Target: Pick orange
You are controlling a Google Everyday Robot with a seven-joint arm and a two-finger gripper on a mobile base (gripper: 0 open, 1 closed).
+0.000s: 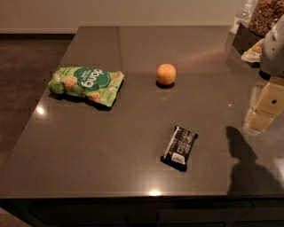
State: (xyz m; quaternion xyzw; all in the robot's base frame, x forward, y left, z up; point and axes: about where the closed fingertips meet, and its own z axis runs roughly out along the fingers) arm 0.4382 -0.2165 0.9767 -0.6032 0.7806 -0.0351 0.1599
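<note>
Pale cream in colour, the claw (262, 110) hangs at the right edge of the view, well above the desk (111, 168). The white arm (275, 44) rises above it, partly cut off by the frame. How far the claw is parted cannot be made out, and nothing shows in its hold. A dark shadow (244, 168) falls on the desk in front of it, toward the near edge.

3 things lie on the dark, glossy top. The orange (166, 74) sits alone near the middle, toward the far side, well to the left of the claw and farther back, clearly apart from it. A green snack bag (86, 84) lies flat to the orange's left, near the desk's left edge. A black wrapped bar (179, 147) lies nearer the front. A jar (266, 13) stands in the far right corner.
</note>
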